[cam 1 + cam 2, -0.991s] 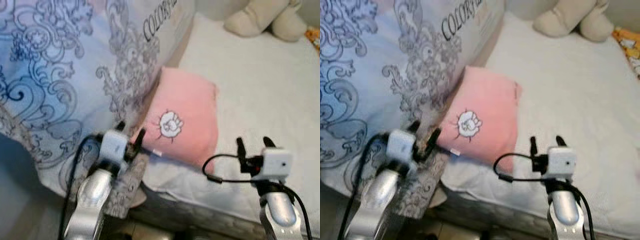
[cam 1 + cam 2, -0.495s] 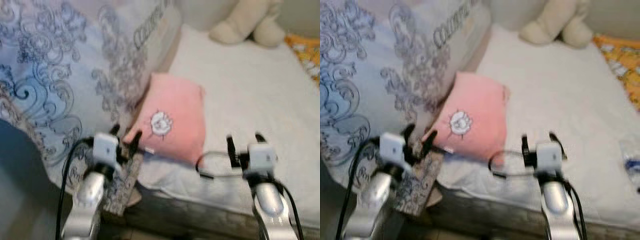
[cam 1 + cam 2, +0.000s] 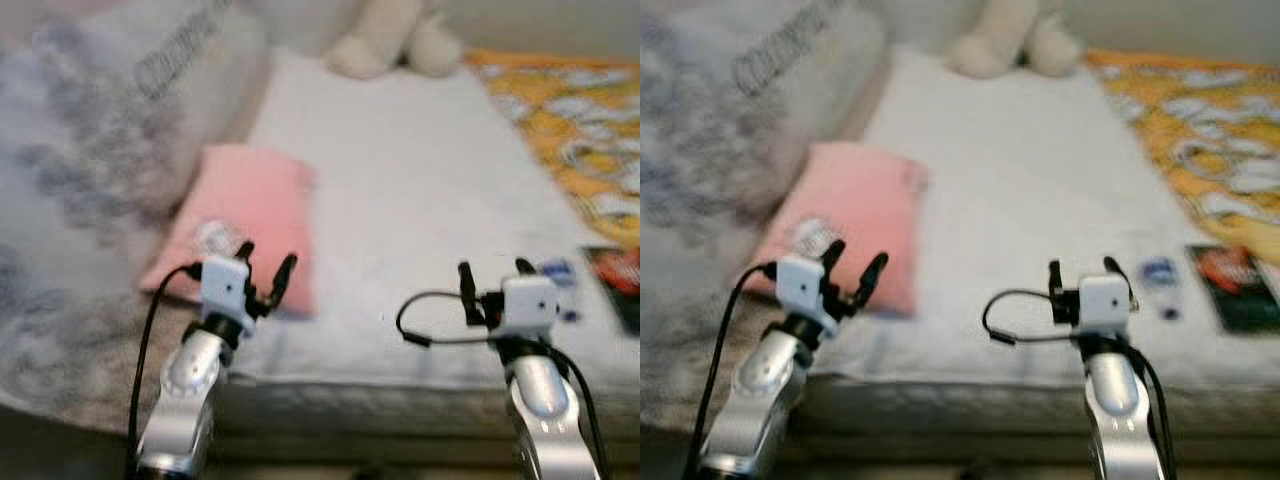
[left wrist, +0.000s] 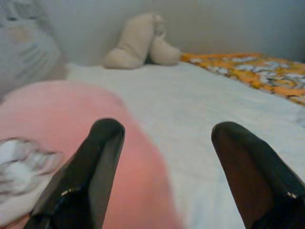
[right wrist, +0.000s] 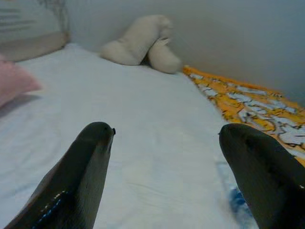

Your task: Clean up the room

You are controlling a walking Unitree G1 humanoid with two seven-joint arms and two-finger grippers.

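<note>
Left eye view: 2 hands, left hand (image 3: 264, 273) and right hand (image 3: 494, 276), spread above bed (image 3: 400, 180).

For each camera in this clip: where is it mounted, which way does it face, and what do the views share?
Left eye: head, looking down at the bed; shows left gripper and right gripper.
Right eye: same scene, offset.
Left wrist: along its open fingers, over the pink pillow.
Right wrist: along its open fingers, over the sheet.
Shared: both wrist views see the plush toy and orange blanket.
</note>
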